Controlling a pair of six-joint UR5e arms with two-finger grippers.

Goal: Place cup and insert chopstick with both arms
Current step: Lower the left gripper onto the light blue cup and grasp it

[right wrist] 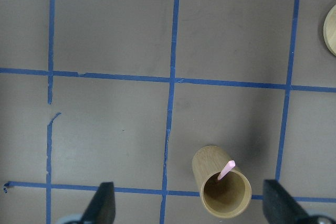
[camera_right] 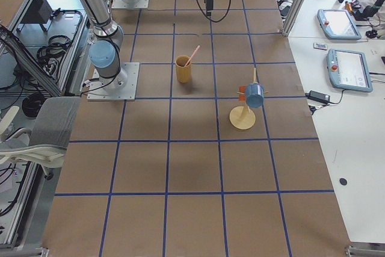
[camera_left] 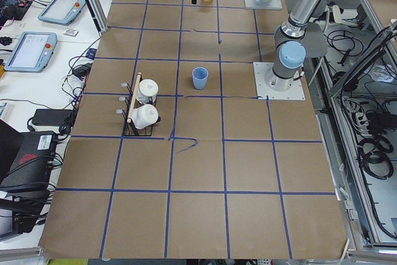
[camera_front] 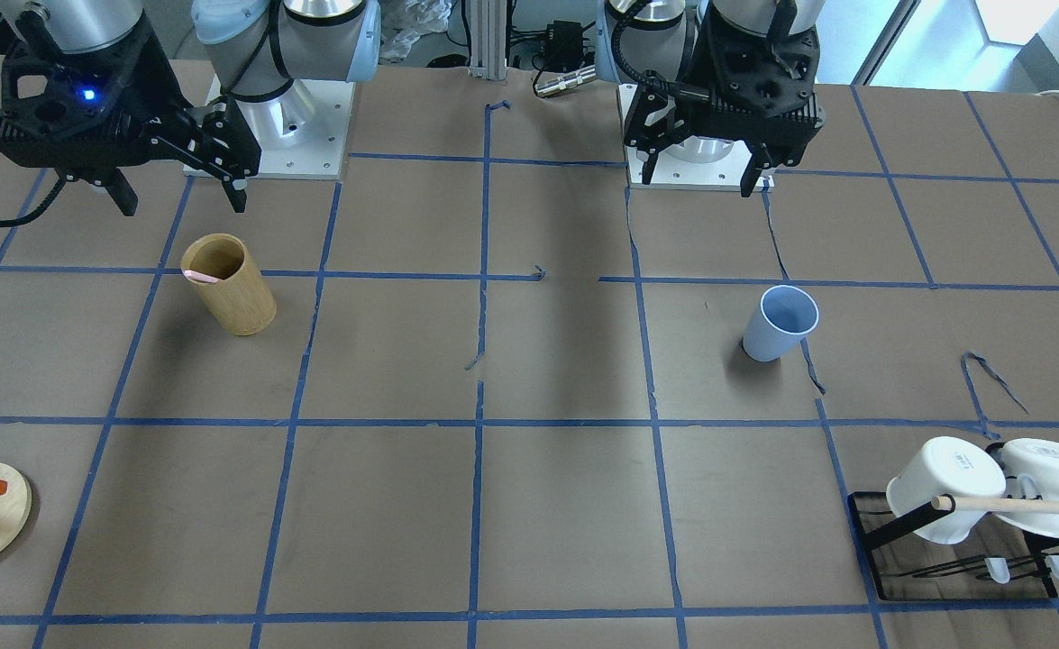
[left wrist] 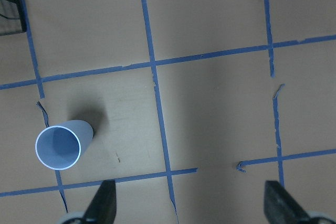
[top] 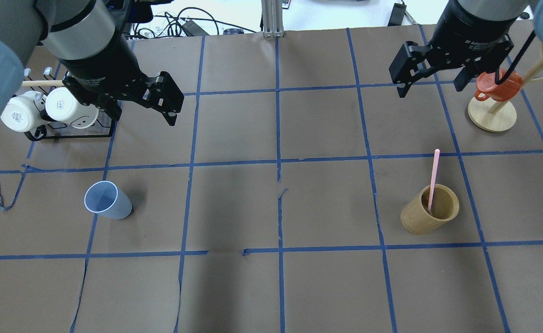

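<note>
The light-blue cup stands upright on the left half of the table; it also shows in the front view and the left wrist view. A pale-pink chopstick leans inside a tan bamboo cylinder on the right half, and shows in the right wrist view. My left gripper is open and empty, high above the table behind the cup. My right gripper is open and empty, high above and behind the bamboo cylinder.
Two white mugs hang on a black rack with a wooden rod at the far left. A red cup sits on a round wooden stand at the far right. Blue tape lines grid the brown table cover.
</note>
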